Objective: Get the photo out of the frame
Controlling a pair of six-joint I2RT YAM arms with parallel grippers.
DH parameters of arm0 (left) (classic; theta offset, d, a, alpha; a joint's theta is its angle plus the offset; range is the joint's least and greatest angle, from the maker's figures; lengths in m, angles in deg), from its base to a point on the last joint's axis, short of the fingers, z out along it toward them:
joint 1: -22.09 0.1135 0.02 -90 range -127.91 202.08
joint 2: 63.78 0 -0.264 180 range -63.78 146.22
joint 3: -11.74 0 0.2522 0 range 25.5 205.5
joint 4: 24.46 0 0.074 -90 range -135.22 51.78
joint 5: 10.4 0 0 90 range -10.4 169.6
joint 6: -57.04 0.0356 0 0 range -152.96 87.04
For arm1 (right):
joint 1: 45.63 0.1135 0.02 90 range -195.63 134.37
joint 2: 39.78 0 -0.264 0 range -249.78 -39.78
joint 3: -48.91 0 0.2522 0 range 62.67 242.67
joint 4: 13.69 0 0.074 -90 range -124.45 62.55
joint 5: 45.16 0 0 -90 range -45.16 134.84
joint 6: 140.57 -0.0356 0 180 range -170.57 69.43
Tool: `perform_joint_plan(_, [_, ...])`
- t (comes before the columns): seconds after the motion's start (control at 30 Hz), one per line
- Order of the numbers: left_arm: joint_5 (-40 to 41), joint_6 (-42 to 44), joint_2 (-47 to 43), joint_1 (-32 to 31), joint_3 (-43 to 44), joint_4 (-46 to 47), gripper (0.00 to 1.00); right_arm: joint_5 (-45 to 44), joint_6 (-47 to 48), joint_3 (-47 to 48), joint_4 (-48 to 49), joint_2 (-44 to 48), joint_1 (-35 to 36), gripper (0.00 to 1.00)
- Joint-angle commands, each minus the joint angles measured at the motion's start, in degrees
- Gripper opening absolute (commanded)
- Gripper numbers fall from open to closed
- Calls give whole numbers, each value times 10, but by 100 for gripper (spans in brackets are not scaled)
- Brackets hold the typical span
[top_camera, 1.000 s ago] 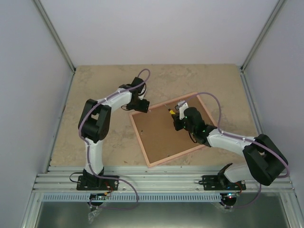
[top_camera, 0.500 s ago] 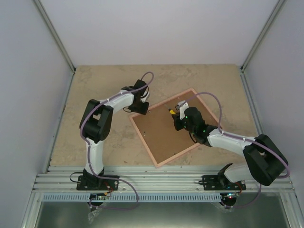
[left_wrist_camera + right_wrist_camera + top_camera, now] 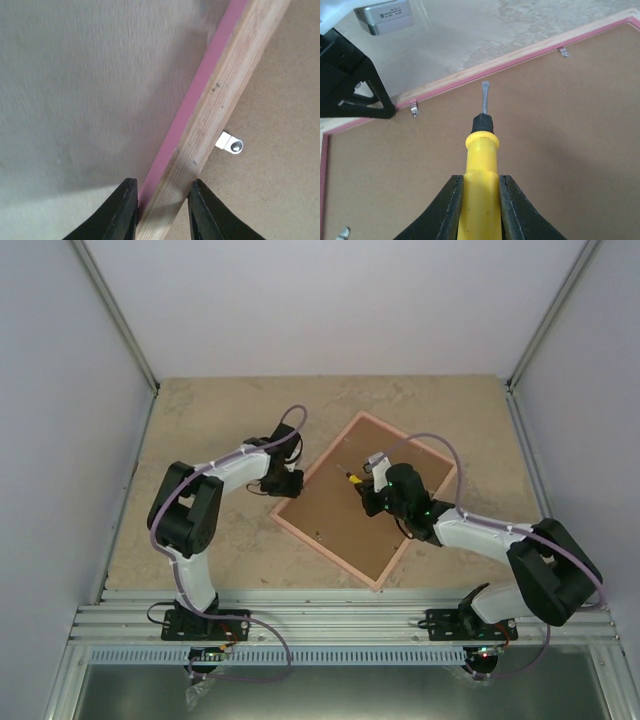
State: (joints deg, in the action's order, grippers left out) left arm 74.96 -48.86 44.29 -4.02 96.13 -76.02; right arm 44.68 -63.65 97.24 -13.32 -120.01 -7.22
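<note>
We saw the frame [image 3: 340, 525] lying back-up on the table [image 3: 200, 420], with the left gripper [image 3: 162, 200] pinched narrowly on its edge rail. The right gripper [image 3: 479, 185] clasped a yellow screwdriver [image 3: 481, 145], its tip above the brown backing [image 3: 560, 150].

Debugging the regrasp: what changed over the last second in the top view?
The left gripper closed on an edge of the frame near its left corner and drew back, swinging the frame counterclockwise in the top view. The right gripper stayed put over the frame, still shut on the yellow screwdriver.
</note>
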Motion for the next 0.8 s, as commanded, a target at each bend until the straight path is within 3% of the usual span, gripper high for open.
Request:
perform_joint_plan(0.0, [-24, -100, -24, 0, -52, 6, 26, 52, 19, 30, 8, -21, 7, 1])
perform_joint_plan(0.23, [-67, -176, -55, 0, -108, 69, 21, 83, 34, 73, -14, -68, 25, 0])
perform_joint_plan(0.53, [-43, -156, -68, 1, -118, 36, 34, 128, 48, 121, -39, -130, 46, 1])
perform_joint_plan(0.77, [-38, -143, -65, 0, -119, 25, 34, 147, 52, 127, -56, -152, 56, 1])
